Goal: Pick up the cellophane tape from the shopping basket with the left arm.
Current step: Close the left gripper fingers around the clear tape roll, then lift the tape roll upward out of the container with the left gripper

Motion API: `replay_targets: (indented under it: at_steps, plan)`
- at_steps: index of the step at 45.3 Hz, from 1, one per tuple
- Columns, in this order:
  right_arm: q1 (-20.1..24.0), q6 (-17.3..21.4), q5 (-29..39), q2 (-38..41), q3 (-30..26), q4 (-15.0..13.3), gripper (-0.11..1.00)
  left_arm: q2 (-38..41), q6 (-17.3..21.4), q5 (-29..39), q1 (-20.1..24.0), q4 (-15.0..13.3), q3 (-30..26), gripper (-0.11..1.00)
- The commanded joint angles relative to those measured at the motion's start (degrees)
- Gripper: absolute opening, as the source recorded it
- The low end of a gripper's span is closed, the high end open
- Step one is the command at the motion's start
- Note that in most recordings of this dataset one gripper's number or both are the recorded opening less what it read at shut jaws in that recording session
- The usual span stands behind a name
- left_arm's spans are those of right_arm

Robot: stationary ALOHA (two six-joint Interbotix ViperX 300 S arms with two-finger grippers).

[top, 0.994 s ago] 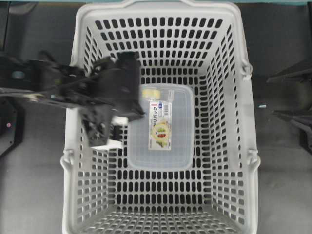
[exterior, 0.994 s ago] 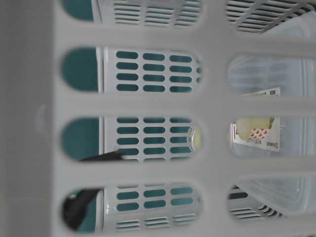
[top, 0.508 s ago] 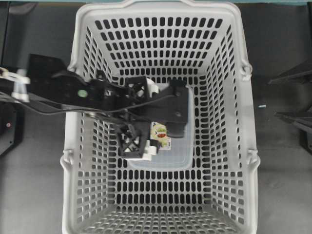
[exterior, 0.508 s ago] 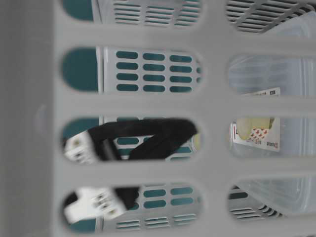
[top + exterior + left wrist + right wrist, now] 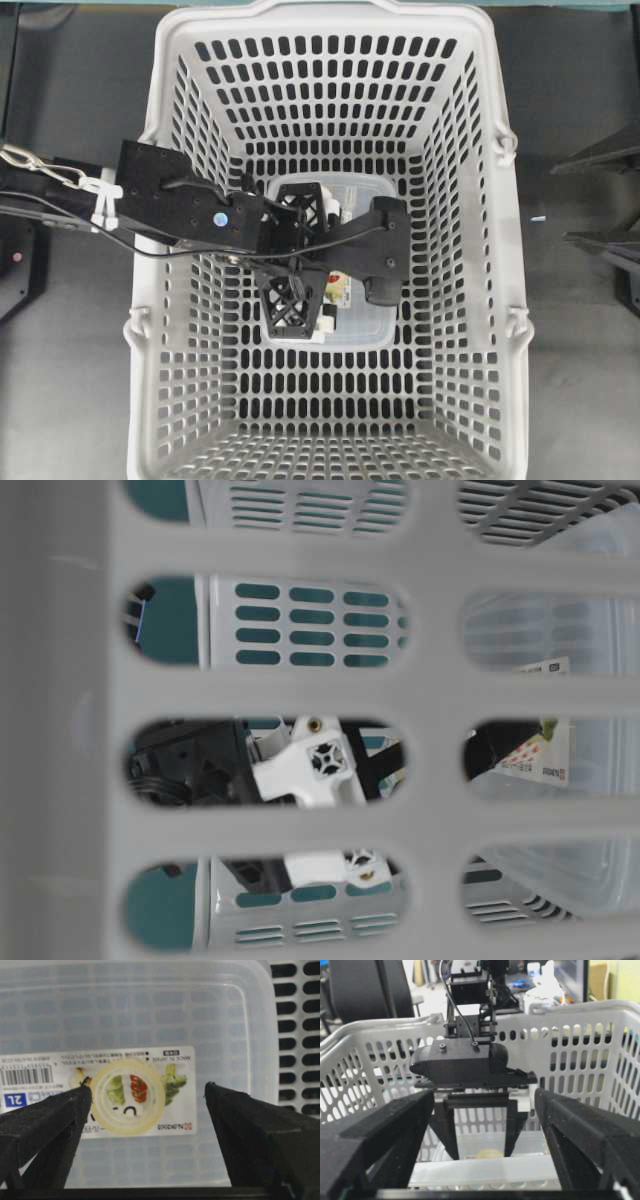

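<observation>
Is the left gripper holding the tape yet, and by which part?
Nothing is held. The left gripper is open, fingers either side of the cellophane tape, which lies on the clear box.

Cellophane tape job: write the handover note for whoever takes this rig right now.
Left claw: open, lowered into the large light-grey slotted plastic shopping basket, fingers either side of the tape, not closed on it.
Right claw: open, outside the basket, holding nothing.
Small round pale-yellow translucent cellophane tape: lying on the lid of the clear rectangular lidded box with the fruit-picture label.
Done: approach.
Left: close on the tape, lift it out.
</observation>
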Motion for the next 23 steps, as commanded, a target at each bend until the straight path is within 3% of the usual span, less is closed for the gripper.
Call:
replay_targets:
  at_steps: [1, 23]
  plan:
    - [0.09, 0.09, -0.26, 0.26, -0.97, 0.09, 0.78, 0.0, 0.09, -0.26, 0.09, 0.18, -0.7, 0.9]
    - [0.35, 0.09, -0.26, 0.26, -0.88, 0.09, 0.78, 0.0, 0.26, 0.35, -0.7, 0.18, -2.29, 0.9]
